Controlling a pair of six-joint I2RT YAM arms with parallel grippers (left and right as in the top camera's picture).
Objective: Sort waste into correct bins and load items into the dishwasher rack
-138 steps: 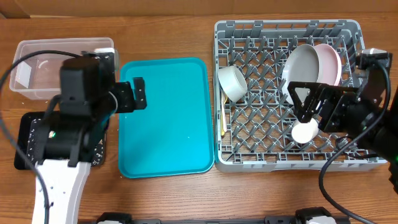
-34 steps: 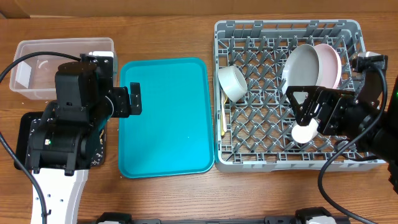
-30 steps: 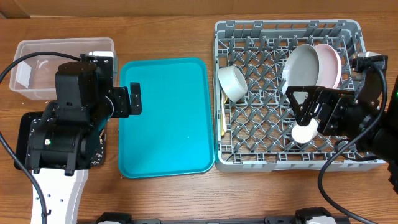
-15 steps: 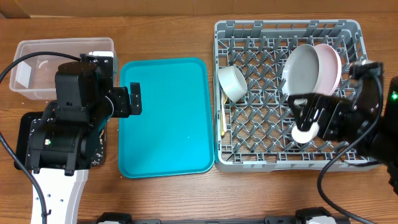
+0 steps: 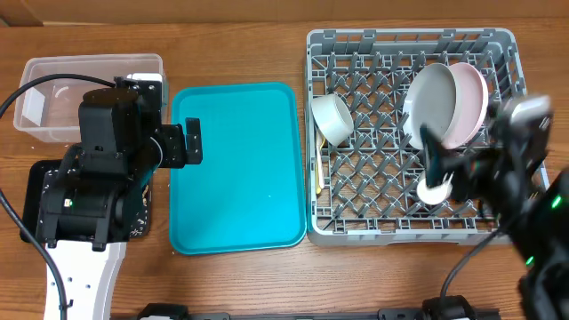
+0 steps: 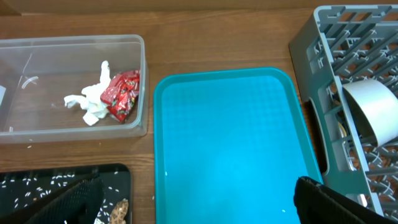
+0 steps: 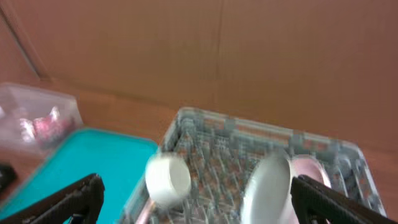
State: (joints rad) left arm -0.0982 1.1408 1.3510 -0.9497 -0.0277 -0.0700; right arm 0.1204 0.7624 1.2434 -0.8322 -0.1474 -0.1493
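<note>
The grey dishwasher rack (image 5: 382,218) (image 7: 205,124) holds an upright grey plate (image 5: 434,100) (image 7: 267,186), a pale pink plate (image 5: 473,98) behind it, a small grey bowl (image 5: 332,119) (image 6: 372,109) on its side, a small white cup (image 5: 435,190) and a yellow spoon (image 5: 318,174) at its left wall. My right gripper (image 5: 440,164) (image 7: 199,205) is open and empty above the cup, blurred. My left gripper (image 5: 191,142) (image 6: 199,208) is open and empty over the teal tray's left edge. The black tray (image 6: 62,177) holds rice grains (image 6: 37,183) and a brown scrap (image 6: 118,211). The fork is hidden.
The teal serving tray (image 5: 236,169) (image 6: 230,143) lies between the bins and the rack. The clear tub (image 5: 53,89) (image 6: 37,81) at the back left holds a crumpled tissue and red wrapper (image 6: 121,93). A cardboard wall stands behind the table.
My right arm has turned nearly in place, its wrist tilting up so its view blurs. The left arm has stayed still over the last second.
</note>
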